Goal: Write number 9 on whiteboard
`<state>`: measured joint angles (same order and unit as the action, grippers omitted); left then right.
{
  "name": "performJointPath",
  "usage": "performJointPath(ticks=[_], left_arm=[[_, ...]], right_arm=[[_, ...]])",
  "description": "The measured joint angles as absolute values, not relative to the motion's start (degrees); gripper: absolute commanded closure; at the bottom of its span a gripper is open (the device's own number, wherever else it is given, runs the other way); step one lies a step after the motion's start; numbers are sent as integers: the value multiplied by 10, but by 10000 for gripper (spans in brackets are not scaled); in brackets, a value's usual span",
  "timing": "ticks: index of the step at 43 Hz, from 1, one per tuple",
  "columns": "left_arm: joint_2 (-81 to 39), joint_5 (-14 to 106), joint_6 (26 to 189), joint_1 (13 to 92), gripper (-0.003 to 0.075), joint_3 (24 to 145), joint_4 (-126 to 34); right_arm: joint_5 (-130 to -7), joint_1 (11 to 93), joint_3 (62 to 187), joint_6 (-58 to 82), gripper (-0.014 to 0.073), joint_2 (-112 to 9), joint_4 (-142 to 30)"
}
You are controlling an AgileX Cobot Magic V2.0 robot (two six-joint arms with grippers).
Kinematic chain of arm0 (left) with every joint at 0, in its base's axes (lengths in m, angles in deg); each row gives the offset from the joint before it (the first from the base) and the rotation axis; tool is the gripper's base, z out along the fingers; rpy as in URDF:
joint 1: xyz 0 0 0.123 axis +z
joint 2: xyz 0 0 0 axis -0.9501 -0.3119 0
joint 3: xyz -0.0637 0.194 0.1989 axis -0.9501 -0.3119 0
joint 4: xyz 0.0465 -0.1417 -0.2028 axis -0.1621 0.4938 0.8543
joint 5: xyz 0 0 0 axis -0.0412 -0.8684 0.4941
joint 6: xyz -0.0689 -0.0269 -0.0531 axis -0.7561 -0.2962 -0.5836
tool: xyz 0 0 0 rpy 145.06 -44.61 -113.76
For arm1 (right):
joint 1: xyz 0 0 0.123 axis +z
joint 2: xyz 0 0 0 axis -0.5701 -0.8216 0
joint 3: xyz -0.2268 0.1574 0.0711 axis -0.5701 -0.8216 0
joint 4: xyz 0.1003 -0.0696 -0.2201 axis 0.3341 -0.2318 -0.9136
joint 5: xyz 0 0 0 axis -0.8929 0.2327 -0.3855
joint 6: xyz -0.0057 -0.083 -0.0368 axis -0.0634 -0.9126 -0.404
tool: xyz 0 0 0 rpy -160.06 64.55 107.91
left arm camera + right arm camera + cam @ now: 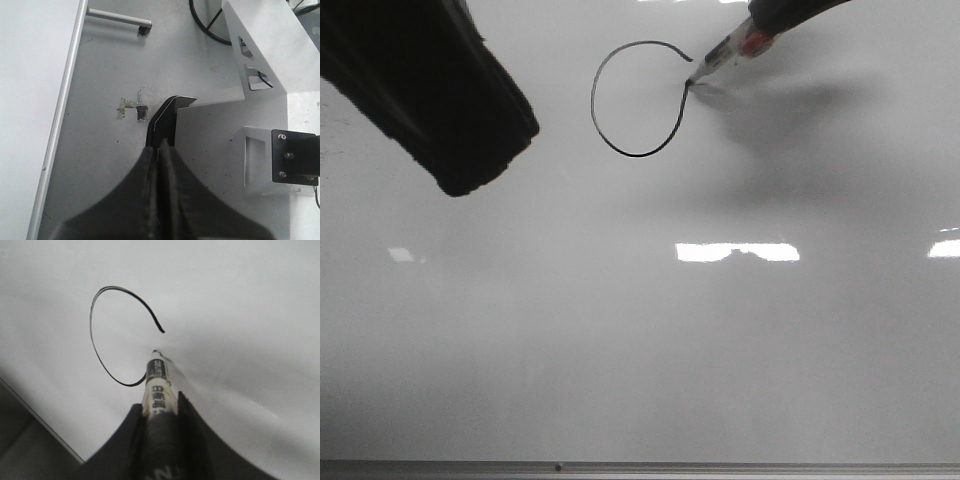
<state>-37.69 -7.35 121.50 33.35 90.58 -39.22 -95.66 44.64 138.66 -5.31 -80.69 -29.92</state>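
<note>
The whiteboard fills the front view. The number 9 shows as a thin black round loop with a small gap at its upper right. My right gripper is shut on a white marker with black print. The marker's tip touches the board at the loop's right side, just below the gap. The loop also shows in the right wrist view. My left gripper is shut and empty, off the board's side, over a grey surface.
My left arm hangs dark over the board's upper left. The board's grey edge strip runs along the near side and also shows in the left wrist view. A white metal bracket stands beyond the left gripper.
</note>
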Motion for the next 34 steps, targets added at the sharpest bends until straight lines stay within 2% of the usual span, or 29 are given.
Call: performJointPath(ticks=[34], left_arm=[[-377,-74,1215,334,739,906,-392]], right_arm=[[-939,446,1391,-51,652,-806,-285]])
